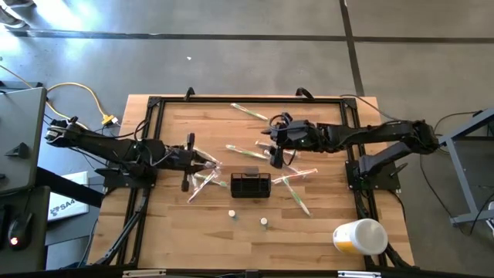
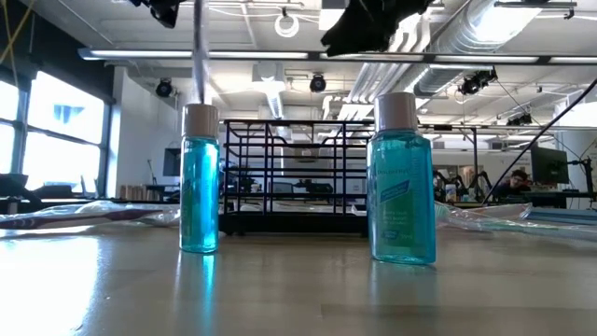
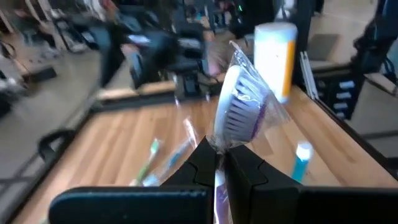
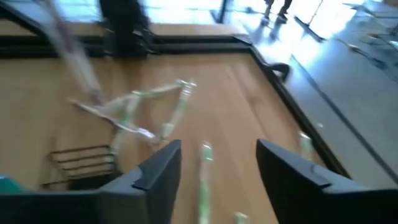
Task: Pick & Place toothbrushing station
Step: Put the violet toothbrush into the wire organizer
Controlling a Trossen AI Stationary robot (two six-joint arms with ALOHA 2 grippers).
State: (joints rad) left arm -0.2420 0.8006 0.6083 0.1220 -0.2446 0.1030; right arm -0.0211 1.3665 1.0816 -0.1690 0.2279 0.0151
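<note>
Two blue bottles stand before the toothbrushing station; left gripper clenches a wrapped toothbrush, seemingly for loading; right gripper gapes empty.

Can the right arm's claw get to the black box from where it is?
Probably yes. The right claw is open and empty, hanging above the table just beyond the black box. Only wrapped toothbrushes lie scattered about, and the left claw, shut on a wrapped toothbrush, stays off to the side.
</note>
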